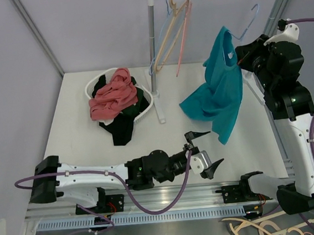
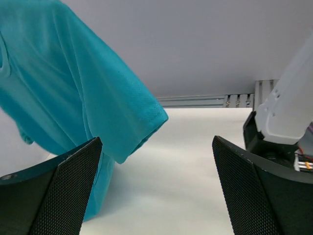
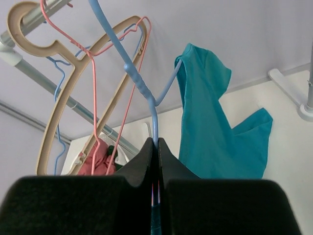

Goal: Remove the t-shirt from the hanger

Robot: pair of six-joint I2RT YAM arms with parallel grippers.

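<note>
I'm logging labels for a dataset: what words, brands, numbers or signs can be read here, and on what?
No text can be read in any view.
t-shirt: white tag at the collar, too small to read.
hanger: no lettering shows.
</note>
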